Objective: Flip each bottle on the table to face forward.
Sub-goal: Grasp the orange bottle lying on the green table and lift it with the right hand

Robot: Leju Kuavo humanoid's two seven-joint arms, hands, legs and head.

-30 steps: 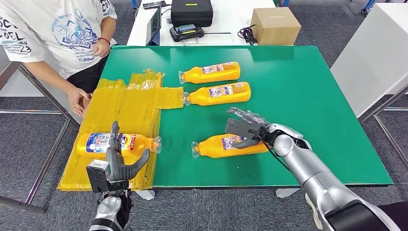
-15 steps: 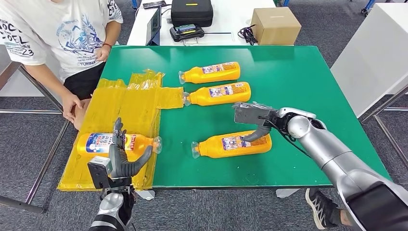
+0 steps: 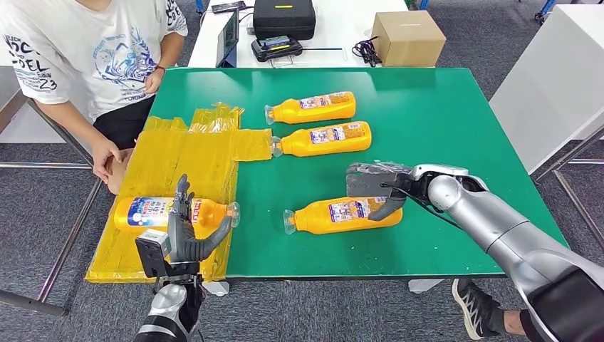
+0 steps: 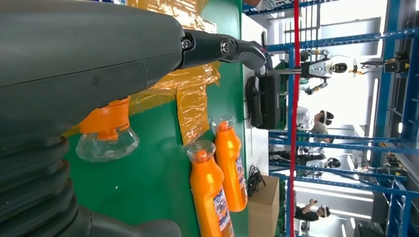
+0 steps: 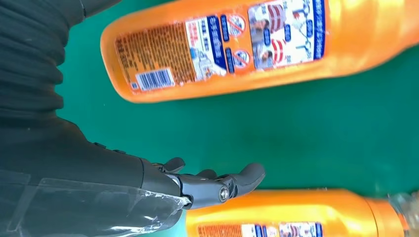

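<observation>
Four orange bottles lie on their sides. One with a blue and red label (image 3: pixel 153 211) rests on the yellow sheet (image 3: pixel 178 164); my left hand (image 3: pixel 186 231) stands open just in front of it, fingers up. In the left wrist view its clear cap (image 4: pixel 106 140) is close below my fingers (image 4: pixel 222 49). The near bottle (image 3: pixel 342 214) lies on the green table (image 3: pixel 441 121), small print label up. My right hand (image 3: pixel 374 184) hovers open over its far side, the thumb (image 3: pixel 390 207) above it. Two more bottles (image 3: pixel 311 107) (image 3: pixel 324 138) lie farther back; the nearer shows a barcode label (image 5: pixel 257 44).
A person in a white shirt (image 3: pixel 107 50) sits at the table's left corner, one hand (image 3: pixel 107 157) by the yellow sheet. Behind the green table a white table holds a black case (image 3: pixel 283 18) and a cardboard box (image 3: pixel 407 37). Another white table (image 3: pixel 555 85) stands right.
My right hand pulled off the top of the near bottle toward its far side. The left hand drifted slightly right. The bottles stayed put.
</observation>
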